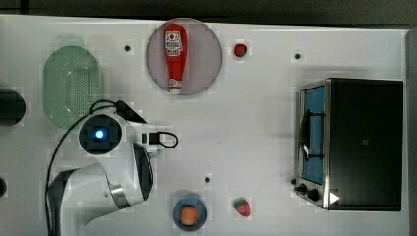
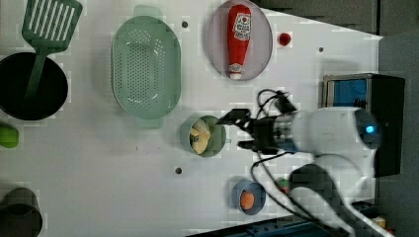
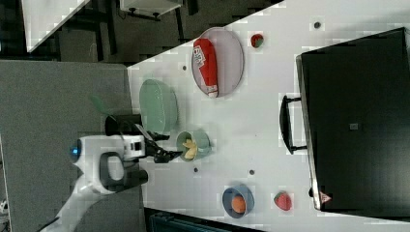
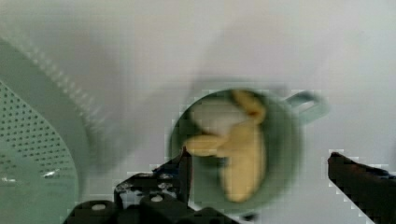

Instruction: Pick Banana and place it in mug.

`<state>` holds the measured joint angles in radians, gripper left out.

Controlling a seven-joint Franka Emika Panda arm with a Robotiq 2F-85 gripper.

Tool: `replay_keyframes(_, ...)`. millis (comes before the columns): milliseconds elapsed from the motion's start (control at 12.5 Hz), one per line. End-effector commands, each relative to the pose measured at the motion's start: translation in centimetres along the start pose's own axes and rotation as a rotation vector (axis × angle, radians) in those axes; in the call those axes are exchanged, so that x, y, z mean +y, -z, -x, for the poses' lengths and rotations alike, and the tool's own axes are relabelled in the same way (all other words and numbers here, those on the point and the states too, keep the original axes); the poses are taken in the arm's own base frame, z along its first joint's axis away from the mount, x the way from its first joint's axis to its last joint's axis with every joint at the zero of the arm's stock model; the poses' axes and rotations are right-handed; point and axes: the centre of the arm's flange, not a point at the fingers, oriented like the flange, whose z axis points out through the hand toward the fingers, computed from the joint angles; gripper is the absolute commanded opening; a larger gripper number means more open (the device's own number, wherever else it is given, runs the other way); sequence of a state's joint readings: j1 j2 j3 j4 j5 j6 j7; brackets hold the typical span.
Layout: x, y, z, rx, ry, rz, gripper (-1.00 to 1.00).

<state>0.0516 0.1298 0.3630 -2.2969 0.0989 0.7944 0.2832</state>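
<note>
The pale yellow banana [image 2: 200, 136] lies inside the teal-green mug [image 2: 217, 143], which stands on the white table just beside the colander. In the wrist view the banana [image 4: 243, 154] rests in the mug [image 4: 287, 154], loose from the fingers. My gripper [image 2: 237, 131] is open at the mug's side towards the left view's right, one finger on either side of the rim's line, holding nothing. The right view has the gripper [image 3: 167, 147] just at the right view's left of the mug [image 3: 203, 142]. From the top view my arm [image 1: 101, 133] covers the mug.
A pale green colander [image 2: 146, 66] sits close to the mug. A pink plate [image 1: 209, 54] carries a red ketchup bottle [image 1: 175, 56]. A blue dish [image 1: 189, 214] holds an orange fruit. Two strawberries [image 1: 240, 49], [image 1: 242, 207] lie loose. A toaster oven [image 1: 351, 142] stands at the top view's right.
</note>
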Motion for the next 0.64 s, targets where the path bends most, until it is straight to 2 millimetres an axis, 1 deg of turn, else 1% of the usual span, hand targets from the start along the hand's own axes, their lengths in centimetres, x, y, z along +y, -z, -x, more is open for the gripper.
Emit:
replay_keyframes(80,0.6,12.9,-2.5,0.084,-0.023,-0.066,1.00)
replay_keyframes(160,1.7,16.6,-3.8,0.091,-0.014,-0.067,1.00)
replay_keyframes(240,3.3,20.1,-5.4,0.093,-0.011,-0.064,1.00)
replay_keyframes(320,5.3,23.5,-7.0,0.094,-0.009,-0.055,1.00)
replay_keyframes(400,7.4,26.4,-8.5,0.102,-0.003,-0.035,1.00)
replay_keyframes(480,9.7,28.7,-9.7,0.114,0.016,0.005,1.00)
replay_keyframes(640,13.5,32.4,-11.8,0.139,0.007,0.048,1.00)
